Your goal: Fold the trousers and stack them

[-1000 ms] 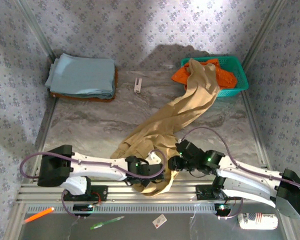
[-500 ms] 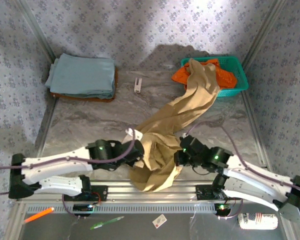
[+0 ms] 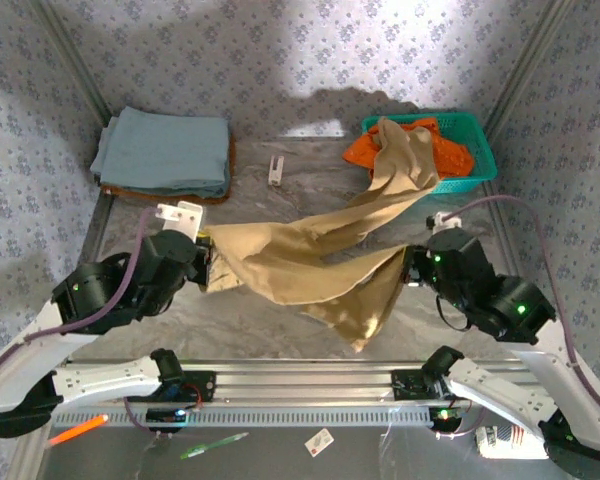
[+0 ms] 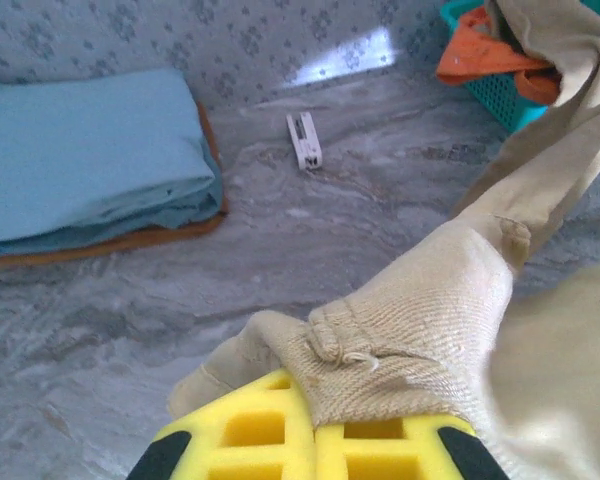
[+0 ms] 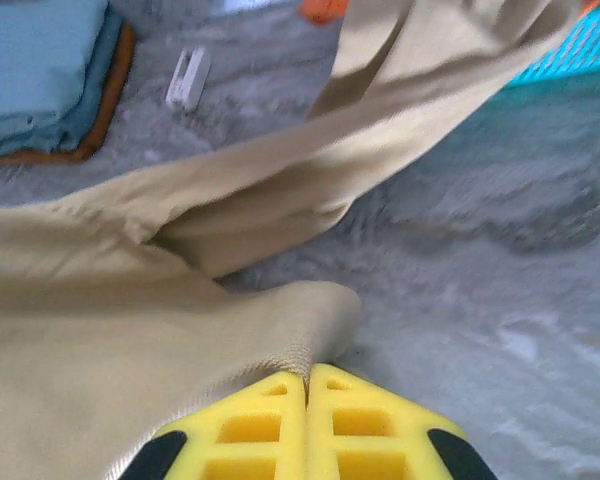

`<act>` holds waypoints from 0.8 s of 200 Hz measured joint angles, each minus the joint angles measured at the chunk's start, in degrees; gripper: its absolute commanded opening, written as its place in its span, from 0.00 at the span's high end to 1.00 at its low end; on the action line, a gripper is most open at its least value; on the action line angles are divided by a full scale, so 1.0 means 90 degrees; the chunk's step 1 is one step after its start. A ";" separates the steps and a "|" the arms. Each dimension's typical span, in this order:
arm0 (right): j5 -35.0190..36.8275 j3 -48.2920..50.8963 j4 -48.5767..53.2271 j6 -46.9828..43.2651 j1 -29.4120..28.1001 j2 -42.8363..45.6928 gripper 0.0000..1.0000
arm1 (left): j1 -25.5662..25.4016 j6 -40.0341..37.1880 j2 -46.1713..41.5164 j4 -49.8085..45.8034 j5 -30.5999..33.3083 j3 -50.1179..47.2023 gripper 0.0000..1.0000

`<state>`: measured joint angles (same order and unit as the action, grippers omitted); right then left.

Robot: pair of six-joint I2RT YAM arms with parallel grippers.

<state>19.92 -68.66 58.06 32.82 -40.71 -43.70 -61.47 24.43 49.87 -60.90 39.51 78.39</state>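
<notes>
Your trousers (image 3: 310,265) are plain tan against a grey marbled table (image 3: 280,205); the basket (image 3: 470,180) at its far right corner is teal, the garment (image 3: 360,150) in it bright orange. At the far left corner the folded cloth (image 3: 165,150) is light blue (a rust-brown layer (image 4: 110,244) lies beneath), and the left gripper (image 4: 315,432) and right gripper (image 5: 307,395) wear yellow pads.

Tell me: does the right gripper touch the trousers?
Touching. The right wrist view shows the right gripper shut on an edge of the trousers.
</notes>
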 measured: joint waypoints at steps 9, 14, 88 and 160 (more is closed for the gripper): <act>0.0187 -0.0253 0.0044 -0.0143 0.0010 -0.0056 1.00 | 0.0000 -0.0075 -0.0012 -0.0053 0.0049 0.0092 1.00; 0.0287 -0.0384 0.0058 -0.0221 0.0010 -0.0078 1.00 | 0.0000 -0.0109 -0.0029 -0.0078 0.0075 0.0134 1.00; 0.1768 -0.1015 0.0299 -0.0663 0.0010 0.0376 1.00 | 0.0000 -0.0452 -0.0879 -0.0211 0.0352 0.0430 1.00; -0.0600 0.1549 -0.1035 -0.0427 -0.0306 -0.0991 0.55 | 0.0000 -0.0036 -0.1367 -0.0408 0.0461 -0.0068 1.00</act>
<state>14.52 -54.72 48.75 28.97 -43.46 -52.62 -61.47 24.10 37.56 -64.58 43.66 77.78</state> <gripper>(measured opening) 0.227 0.043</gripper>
